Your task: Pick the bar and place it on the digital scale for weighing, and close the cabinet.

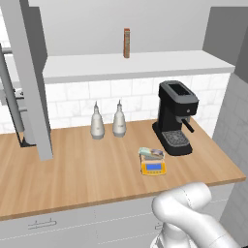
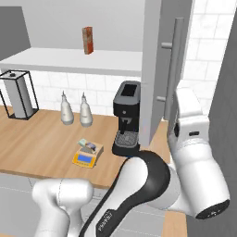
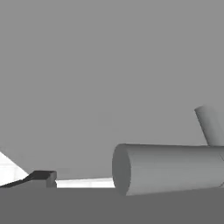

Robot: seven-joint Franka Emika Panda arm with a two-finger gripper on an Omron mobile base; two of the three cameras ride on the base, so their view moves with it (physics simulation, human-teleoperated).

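**Spotter:** Closest to your hand camera is the slim bar handle (image 3: 168,168) of the cabinet door (image 2: 155,69). It runs across the lower right of that view. One dark fingertip (image 3: 41,177) shows at the lower left, apart from the handle.

**Checker:** How does your gripper (image 2: 177,125) stand?

**Spotter:** Its jaws are spread wide and hold nothing. In the right base view you see the hand just beside the handle's lower end. Whether it touches the handle, you cannot tell.

**Checker:** And the cabinet (image 2: 74,28) itself?

**Spotter:** Open. That door stands swung out over the bench's right end. In the left base view another grey door panel (image 1: 31,72) juts out over the left part of the bench (image 1: 72,169). A tall red-orange box (image 1: 126,42) stands upright on the cabinet shelf (image 1: 160,63).

**Checker:** Where is your bar?

**Spotter:** Your bar (image 1: 151,153) lies on the grey plate of the digital scale (image 1: 154,168), which has its blue display turned to the front edge. The scale sits towards the front right of the bench, near the black coffee machine (image 1: 175,116), which is behind it and to its right.

**Checker:** Anything else on the bench?

**Spotter:** Two pale bottles (image 1: 97,123) stand side by side by the back wall, left of the coffee machine. A wire-framed stand with a grey roll (image 2: 18,95) sits at the far left back corner.
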